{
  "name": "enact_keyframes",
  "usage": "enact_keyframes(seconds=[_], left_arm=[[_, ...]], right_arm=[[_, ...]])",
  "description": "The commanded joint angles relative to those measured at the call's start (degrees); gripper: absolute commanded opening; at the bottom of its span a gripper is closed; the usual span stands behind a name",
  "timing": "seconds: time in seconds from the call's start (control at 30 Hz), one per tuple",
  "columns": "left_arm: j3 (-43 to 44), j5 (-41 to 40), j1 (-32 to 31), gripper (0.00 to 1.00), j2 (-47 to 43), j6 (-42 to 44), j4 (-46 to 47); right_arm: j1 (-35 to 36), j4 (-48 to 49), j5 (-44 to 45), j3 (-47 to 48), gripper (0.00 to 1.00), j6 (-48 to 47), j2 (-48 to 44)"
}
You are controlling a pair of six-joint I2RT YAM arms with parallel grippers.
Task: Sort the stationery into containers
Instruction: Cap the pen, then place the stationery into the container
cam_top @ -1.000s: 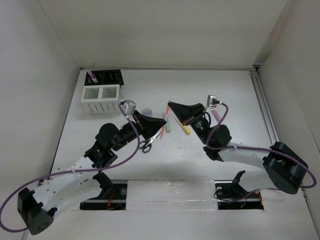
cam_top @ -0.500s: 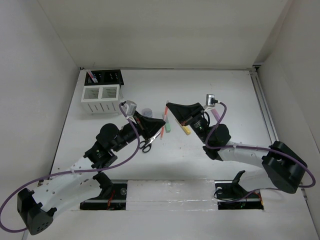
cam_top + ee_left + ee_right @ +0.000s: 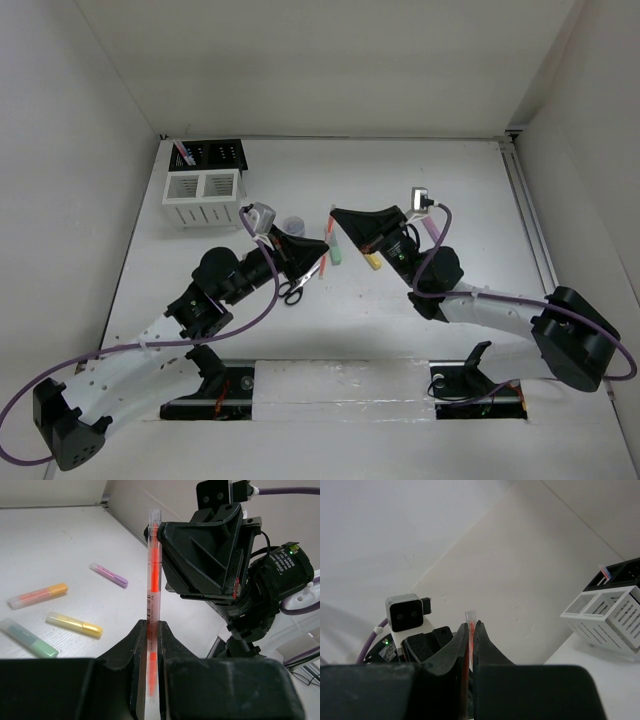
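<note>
Pen: orange-red pen (image 3: 154,570) upright, long axis crosswise to both sets of fingers, clear cap on top.
Left gripper: left gripper (image 3: 152,626) clamped on the pen's lower part.
Right gripper: right gripper (image 3: 470,625) closed too, pinching what looks like the same pen nearer the cap, tip to tip with the left.
Containers: white slatted organizer (image 3: 200,212) and black mesh holder (image 3: 225,150) off past the left gripper's far-left side, well apart from it, farther still from the right.
Nearer arm: left.
Coming move: probably a handover, needing release by the right, then carry by the left toward the containers with the pen kept upright.
</note>
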Motion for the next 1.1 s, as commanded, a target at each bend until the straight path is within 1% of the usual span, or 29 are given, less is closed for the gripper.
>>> enact_keyframes(seconds=[0.0, 0.13, 0.17, 0.2, 0.3, 0.33, 0.43, 0.53, 0.63, 0.73, 0.77, 0.87, 0.9, 1.07], left_arm=[[4.9, -7.4, 1.1, 0.00, -0.9, 2.7, 9.2], [4.9, -4.5, 1.1, 0.00, -0.9, 2.7, 9.7], [4.9, -3.8, 1.1, 0.00, -0.2, 2.7, 9.7], [4.9, -3.2, 1.1, 0.00, -0.2, 2.7, 10.4], [2.8, -2.7, 0.5, 0.00, -0.2, 2.7, 11.8], [2.2, -2.7, -0.1, 0.00, -0.2, 2.7, 11.9], [1.0, -3.8, -0.1, 0.00, -0.8, 2.7, 11.9], [-0.1, -5.1, -0.6, 0.00, -0.8, 2.7, 11.9], [-0.7, -6.6, -1.1, 0.00, -1.3, 2.7, 11.9], [-0.7, -8.2, -1.1, 0.00, -1.9, 2.7, 11.9], [-1.2, -8.7, -1.1, 0.00, -1.9, 2.7, 11.9], [-1.2, -9.9, -1.1, 0.00, -1.9, 2.7, 11.9], [-1.2, -9.9, -1.1, 0.00, -1.9, 2.7, 11.9], [-1.2, -11.2, -1.1, 0.00, -1.9, 2.7, 11.9]], right_arm=[[2.5, -5.4, -10.8, 0.3, 0.00, 0.0, -0.8], [2.5, -5.4, -11.8, -0.2, 0.00, -0.5, -0.8], [2.5, -4.7, -11.8, -0.2, 0.02, -0.5, -0.8], [2.5, -4.7, -12.4, -0.2, 0.08, -0.5, -0.8], [2.5, -3.1, -13.1, 0.3, 0.12, -0.5, -0.8], [2.5, -2.6, -13.1, 0.3, 0.15, -0.5, -0.8], [2.5, -1.4, -13.1, 0.8, 0.15, -0.5, -0.8], [2.5, -0.8, -13.1, 0.8, 0.19, -0.5, -0.8], [2.5, -0.3, -13.1, 0.8, 0.19, 0.0, -0.8], [2.5, 0.3, -13.1, 0.8, 0.25, 0.0, -0.8], [2.5, 0.3, -13.1, 0.8, 0.30, 0.0, -0.8], [2.5, 0.3, -13.1, 0.8, 0.35, 0.0, -0.8], [2.5, 0.3, -12.5, 0.8, 0.39, 0.0, -1.3], [2.5, 0.3, -12.5, 0.8, 0.40, 0.0, -1.4]])
